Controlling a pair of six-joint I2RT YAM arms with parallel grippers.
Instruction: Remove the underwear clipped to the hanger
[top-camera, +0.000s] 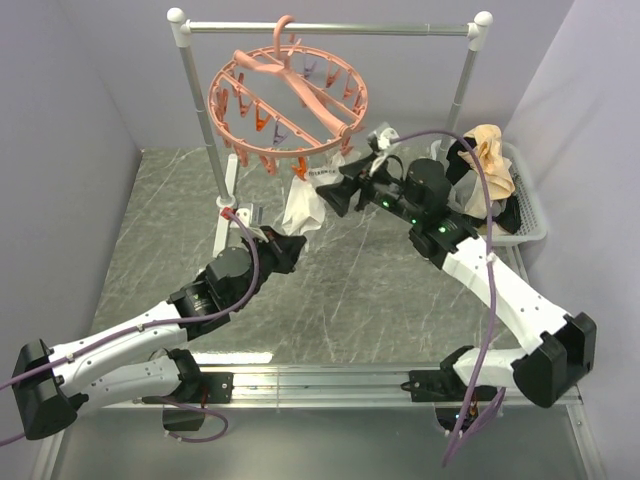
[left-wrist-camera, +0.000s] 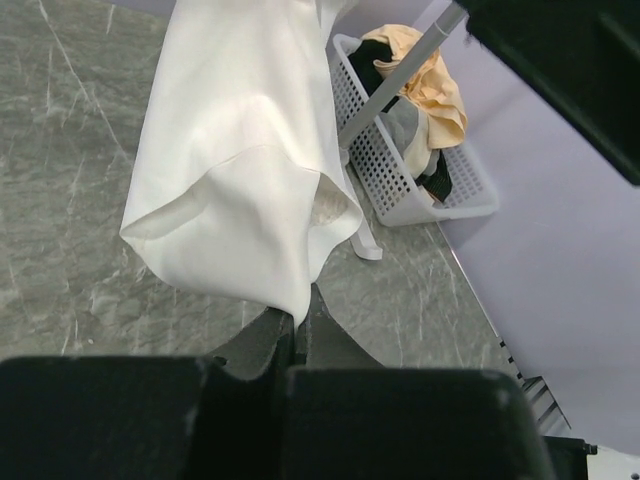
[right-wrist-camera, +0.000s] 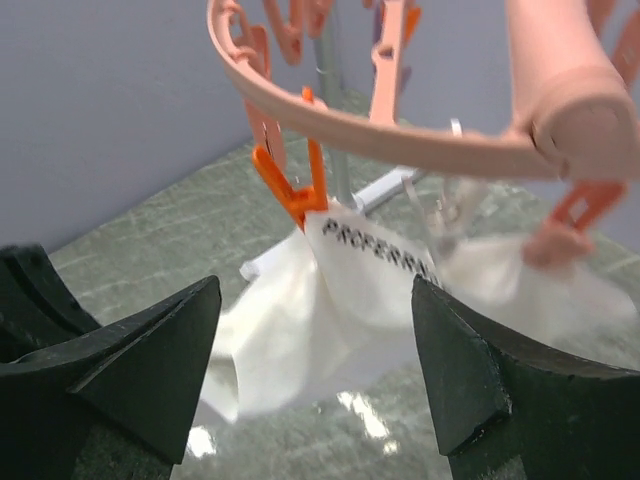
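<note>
The salmon-pink hanger (top-camera: 290, 100) hangs by its hook from the silver rail. One piece of white underwear (top-camera: 305, 205) dangles from it, its lettered waistband (right-wrist-camera: 380, 260) pinched by an orange clip (right-wrist-camera: 295, 190) under the hanger ring (right-wrist-camera: 400, 135). My left gripper (top-camera: 288, 245) is shut on the lower corner of the underwear (left-wrist-camera: 240, 170), and the cloth runs into the left gripper (left-wrist-camera: 297, 322) between its closed jaws. My right gripper (top-camera: 335, 192) is level with the waistband, just to its right. The right gripper (right-wrist-camera: 315, 335) stands open, with the cloth beyond its fingertips.
A white basket (top-camera: 525, 215) at the right wall holds beige and black garments, and the basket (left-wrist-camera: 400, 185) also shows behind the underwear. The silver rail (top-camera: 330, 28) stands on two white-capped posts. Several unused clips dangle from the ring.
</note>
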